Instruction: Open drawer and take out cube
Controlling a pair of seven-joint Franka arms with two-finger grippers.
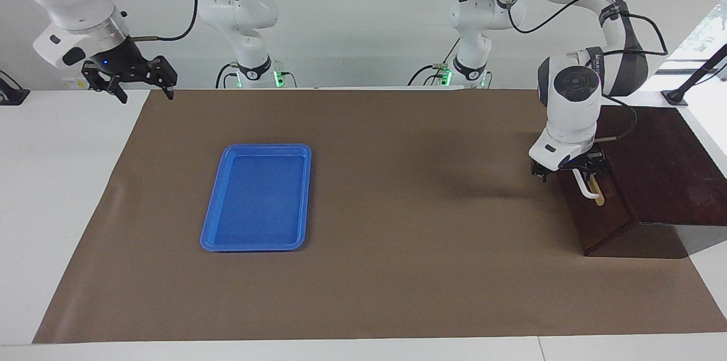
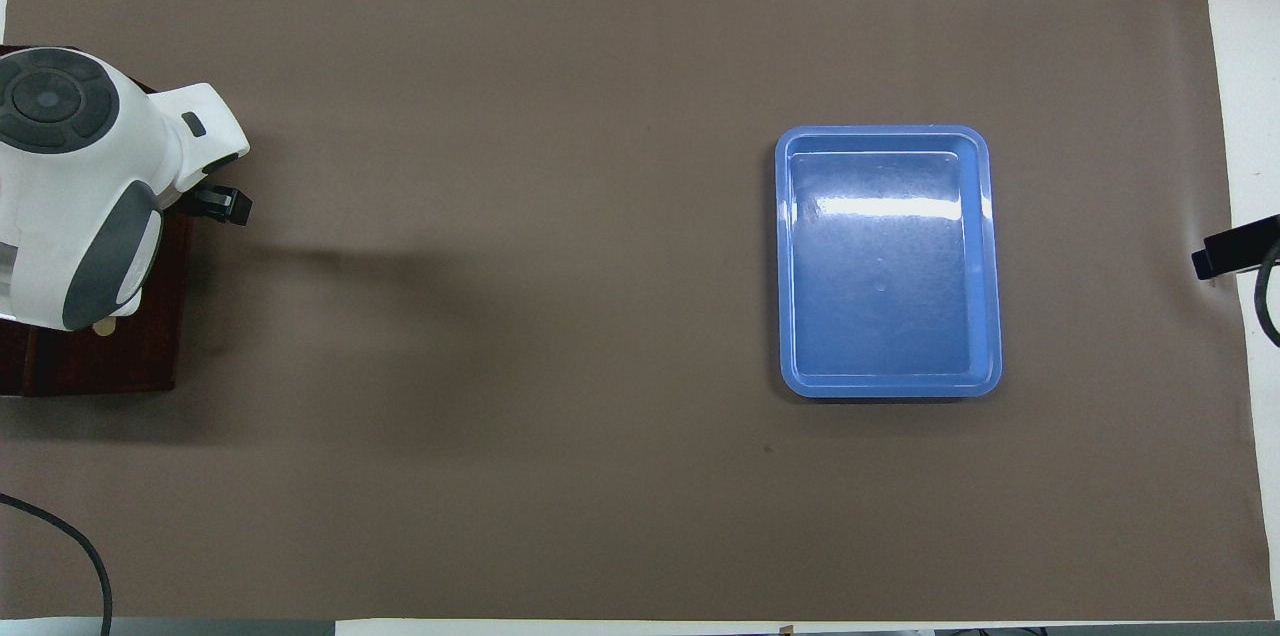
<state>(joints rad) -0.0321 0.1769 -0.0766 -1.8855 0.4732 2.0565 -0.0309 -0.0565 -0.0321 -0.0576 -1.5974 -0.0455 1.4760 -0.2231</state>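
The dark brown drawer [image 1: 601, 218] sits shut at the left arm's end of the table, its front sloping toward the middle. My left gripper [image 1: 568, 169] is open and down at the drawer front. Its fingers straddle the white bar handle [image 1: 585, 188] around its middle, and I cannot tell whether they touch it. From overhead the left arm covers most of the drawer [image 2: 110, 366], with one finger [image 2: 226, 206] showing. My right gripper [image 1: 146, 93] waits open in the air at the right arm's end of the table. The cube is hidden.
A blue plastic tray [image 1: 308, 179] lies on the brown mat toward the right arm's end, and its rim [image 2: 990, 256] also shows from overhead. The drawer's dark wooden housing [image 1: 664, 162] reaches to the table's edge. A black cable [image 2: 70, 546] crosses the mat's corner nearest the left arm.
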